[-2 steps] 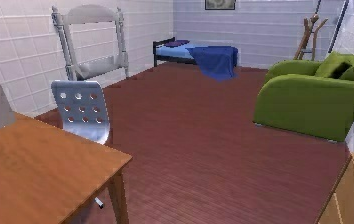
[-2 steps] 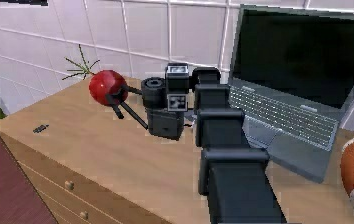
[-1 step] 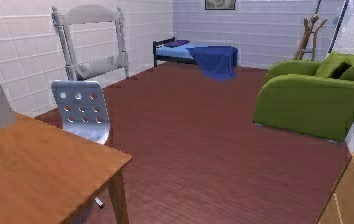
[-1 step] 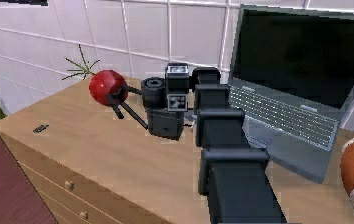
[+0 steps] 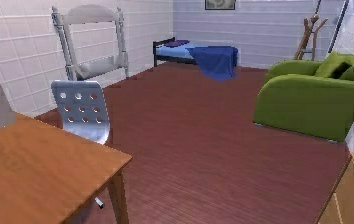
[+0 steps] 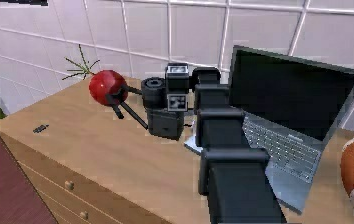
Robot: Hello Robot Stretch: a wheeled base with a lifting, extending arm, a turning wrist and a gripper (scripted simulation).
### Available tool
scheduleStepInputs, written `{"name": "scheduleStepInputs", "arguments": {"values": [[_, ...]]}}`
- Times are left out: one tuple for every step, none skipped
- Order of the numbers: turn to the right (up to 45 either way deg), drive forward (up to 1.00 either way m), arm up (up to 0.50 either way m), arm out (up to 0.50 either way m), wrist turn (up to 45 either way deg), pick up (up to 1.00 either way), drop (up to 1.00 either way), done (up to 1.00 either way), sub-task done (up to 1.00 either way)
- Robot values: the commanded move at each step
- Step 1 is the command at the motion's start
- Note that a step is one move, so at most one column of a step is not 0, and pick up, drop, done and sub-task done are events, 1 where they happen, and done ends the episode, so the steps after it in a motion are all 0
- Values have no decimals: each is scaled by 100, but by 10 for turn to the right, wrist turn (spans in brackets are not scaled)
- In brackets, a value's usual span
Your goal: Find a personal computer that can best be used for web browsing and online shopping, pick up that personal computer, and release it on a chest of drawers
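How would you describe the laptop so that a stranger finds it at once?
Find the wooden drawer unit by the white tiled wall. On top, at the arm side view's right, stands the laptop. It alone has a raised dark screen; the red thing nearby is round.

arm [image 6: 230, 160]: dark square bar, stepped boxy segments
markers [image 6: 177, 72]: two small white squares, black marks (at the far end)
gripper [image 6: 125, 110]: dark body, thin fingers [image 6: 133, 116]
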Motion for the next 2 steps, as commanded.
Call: {"name": "scheduleStepInputs", "arguments": {"values": [[0,0,0,-10,0,0,0,0,0],[0,0,0,0,0,0,0,100,0]]}}
